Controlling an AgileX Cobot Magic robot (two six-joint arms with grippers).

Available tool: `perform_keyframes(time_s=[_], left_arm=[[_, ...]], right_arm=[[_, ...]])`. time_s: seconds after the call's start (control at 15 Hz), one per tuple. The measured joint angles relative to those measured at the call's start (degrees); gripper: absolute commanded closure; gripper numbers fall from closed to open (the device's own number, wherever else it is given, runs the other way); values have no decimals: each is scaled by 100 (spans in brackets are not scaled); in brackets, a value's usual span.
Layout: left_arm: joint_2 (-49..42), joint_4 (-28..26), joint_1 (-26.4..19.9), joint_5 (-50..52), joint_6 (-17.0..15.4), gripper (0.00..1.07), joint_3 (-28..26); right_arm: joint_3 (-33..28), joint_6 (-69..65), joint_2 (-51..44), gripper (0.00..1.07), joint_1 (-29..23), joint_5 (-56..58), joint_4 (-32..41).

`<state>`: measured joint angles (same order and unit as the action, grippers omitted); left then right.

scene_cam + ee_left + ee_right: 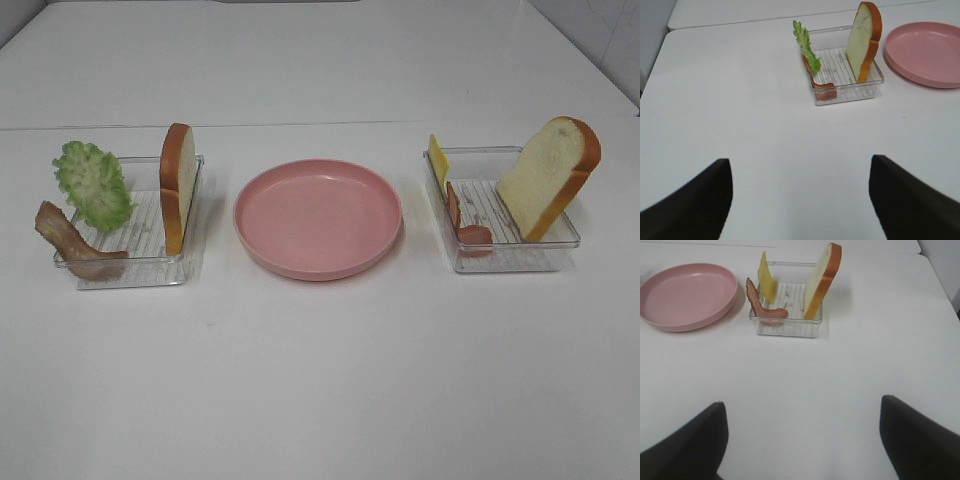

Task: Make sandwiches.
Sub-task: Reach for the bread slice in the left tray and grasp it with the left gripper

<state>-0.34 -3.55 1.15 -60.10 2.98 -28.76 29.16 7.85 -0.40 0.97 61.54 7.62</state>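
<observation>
No sandwich was stacked yet. Its parts sat in two clear trays either side of the pink plate [318,215], which lay at the centre of the high view on the white table [320,390].

The left tray [130,270], at middle left, held the left bread slice [177,185], the lettuce [93,183] and a left bacon strip [70,240]. The right tray [510,260], at middle right, held the right bread slice [550,175], the cheese [438,160] and a right bacon strip [465,228].

The left fingers [685,205] and right fingers [685,450] showed only at the lower corners of their wrist views. Both pairs were spread wide, grasping nothing and well short of the trays.

The likeliest trouble looked to be toppling. Both slices stood on edge against a tray wall, so a finger arriving off-centre might tip one flat or push it out. The trays looked light and could slide under a sideways nudge. The lettuce and left bacon strip overhung their rim and could be dragged off.

The left slice stood nearly upright, long axis vertical, seen almost edge-on with its white face turned towards the plate. The right slice leaned, with its long axis tilted and its domed top pointing to the upper right of the frame.
</observation>
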Motion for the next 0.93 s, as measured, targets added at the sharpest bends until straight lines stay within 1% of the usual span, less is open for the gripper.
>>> perform_keyframes(time_s=[0.8, 0.93], left_arm=[[0, 0, 0, 0, 0, 34, 0], [6, -92, 0, 46, -17, 34, -92]], right_arm=[[0, 0, 0, 29, 0, 0, 0], [0, 0, 0, 29, 0, 0, 0]])
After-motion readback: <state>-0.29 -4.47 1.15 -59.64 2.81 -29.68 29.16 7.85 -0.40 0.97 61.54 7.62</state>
